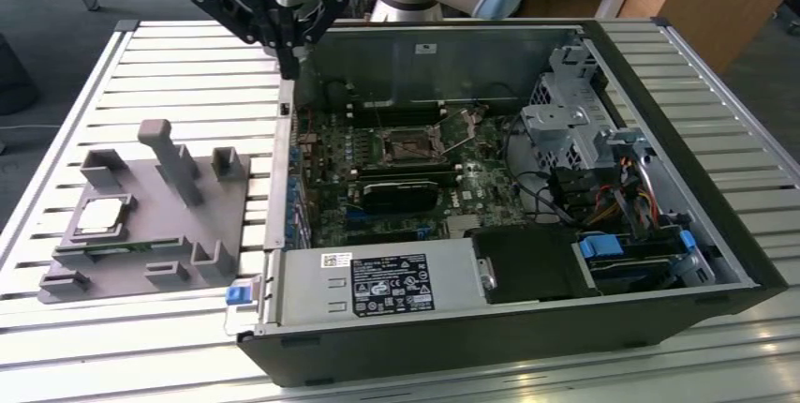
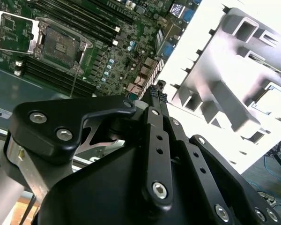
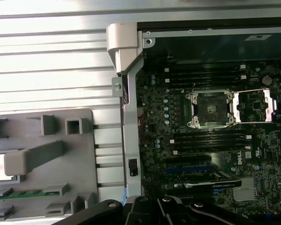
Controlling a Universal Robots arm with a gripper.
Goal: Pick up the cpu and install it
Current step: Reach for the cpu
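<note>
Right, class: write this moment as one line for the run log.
end effector: shut, empty, over case wall | cpu: on grey tray, not picked up | socket: open, no chip

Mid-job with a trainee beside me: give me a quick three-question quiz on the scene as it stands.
1. True or false: the cpu sits in the motherboard socket.
2. The gripper hangs: A) over the grey tray; B) at the wall of the computer case on the exterior view's left; C) down on the socket.
3. Fill in: the gripper holds ____.
Key: 1 false, the cpu lies on the tray and the socket is empty. 2 B. 3 nothing; it is shut.
</note>
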